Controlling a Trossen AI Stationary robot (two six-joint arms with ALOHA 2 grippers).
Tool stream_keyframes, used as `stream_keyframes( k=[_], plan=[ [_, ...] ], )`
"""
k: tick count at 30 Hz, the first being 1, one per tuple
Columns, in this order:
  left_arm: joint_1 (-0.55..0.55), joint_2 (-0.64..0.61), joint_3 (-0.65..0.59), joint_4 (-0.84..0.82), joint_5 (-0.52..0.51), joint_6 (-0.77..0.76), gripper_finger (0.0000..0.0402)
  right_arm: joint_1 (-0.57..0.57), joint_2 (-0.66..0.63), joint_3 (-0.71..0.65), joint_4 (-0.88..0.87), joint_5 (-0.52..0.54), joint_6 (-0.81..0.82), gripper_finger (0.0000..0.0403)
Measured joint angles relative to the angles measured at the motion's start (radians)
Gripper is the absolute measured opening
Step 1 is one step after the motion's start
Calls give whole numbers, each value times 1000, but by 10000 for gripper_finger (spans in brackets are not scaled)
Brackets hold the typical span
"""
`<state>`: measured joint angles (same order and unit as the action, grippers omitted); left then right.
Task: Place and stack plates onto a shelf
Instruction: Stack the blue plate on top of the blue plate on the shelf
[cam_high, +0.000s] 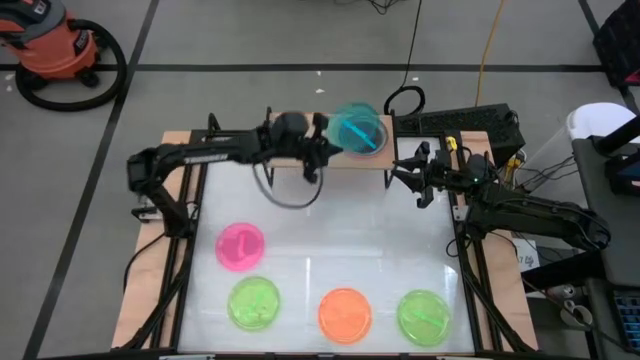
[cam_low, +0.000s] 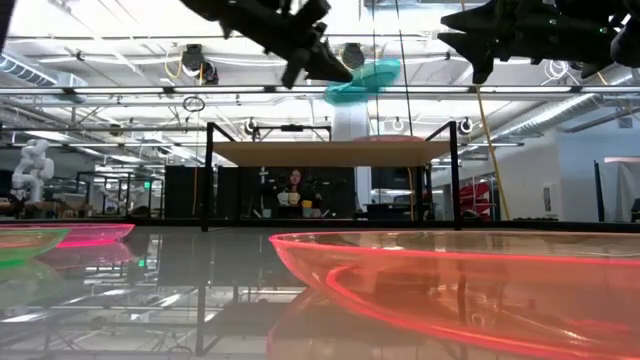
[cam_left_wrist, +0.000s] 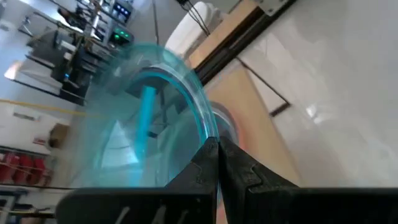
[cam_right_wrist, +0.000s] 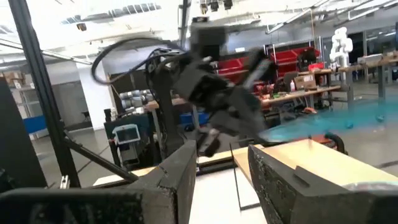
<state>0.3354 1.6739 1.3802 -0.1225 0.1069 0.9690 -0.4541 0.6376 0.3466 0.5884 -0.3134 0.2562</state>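
High view: left gripper (cam_high: 335, 138) pinches blue plate (cam_high: 358, 128) above shelf (cam_high: 470, 140)

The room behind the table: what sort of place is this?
Probably a robotics lab or workshop. Behind the shelf stand workbenches, a white humanoid figure stands at one side, and red storage bins line shelving. Ducts and bright lights run overhead.

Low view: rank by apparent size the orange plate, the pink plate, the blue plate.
1. Orange plate: by far the largest, but it sits nearest the camera.
2. Pink plate: looks small.
3. Blue plate, held aloft in the left gripper: looks smaller still.

The high view shows all three about equal, so distance explains the difference.
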Motion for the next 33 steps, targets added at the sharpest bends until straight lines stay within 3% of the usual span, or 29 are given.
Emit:
stream_keyframes(
  k=[6, 12, 22, 26, 33],
  plan=[
    [25, 177, 176, -78, 55, 17, 4, 0, 0, 0, -2, -1, -75, 130],
    [37, 287, 255, -90, 44, 31, 5, 0, 0, 0, 7, -1, -144, 130],
    [71, 302, 258, -119, -7, -8, 83, -3, 0, 0, 36, 2, -196, 130],
    [63, 294, 258, -119, -55, -10, 118, -3, 0, 0, 38, 56, -201, 130],
    [47, 271, 260, -38, -88, -51, 128, -3, 0, 0, 30, 82, -224, 130]
  ],
)
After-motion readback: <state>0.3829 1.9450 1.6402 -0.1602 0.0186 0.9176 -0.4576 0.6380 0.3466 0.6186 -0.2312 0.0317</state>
